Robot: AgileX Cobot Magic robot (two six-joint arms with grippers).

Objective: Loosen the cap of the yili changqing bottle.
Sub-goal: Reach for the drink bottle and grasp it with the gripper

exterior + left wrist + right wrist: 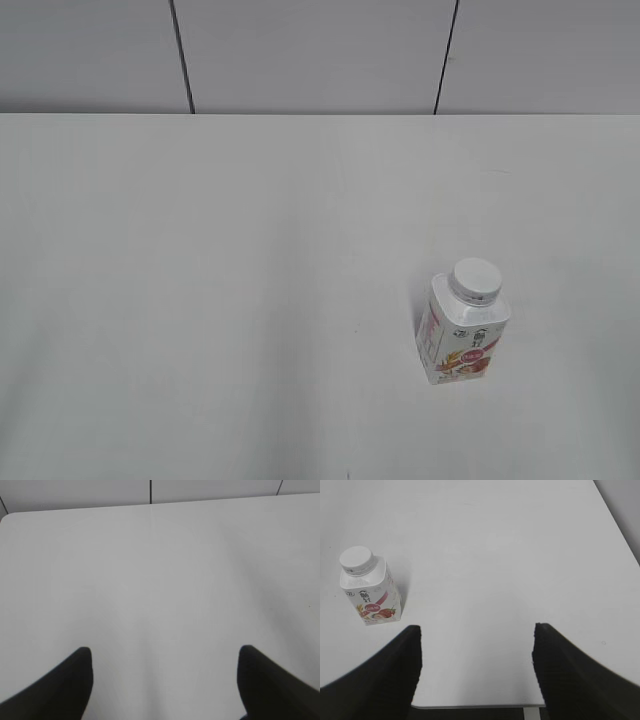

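The yili changqing bottle (460, 340) stands upright on the white table at the right, white with a pink-red and orange label. Its white ribbed cap (475, 279) sits on the neck. In the right wrist view the bottle (371, 592) with its cap (356, 559) stands to the far left, beyond and left of my right gripper (477, 630), which is open and empty. My left gripper (165, 652) is open and empty over bare table. Neither gripper shows in the exterior view.
The white table (250, 280) runs back to a grey panelled wall (310, 55). Its near edge (480, 706) shows between my right fingers. Its far left corner (6, 517) shows in the left wrist view.
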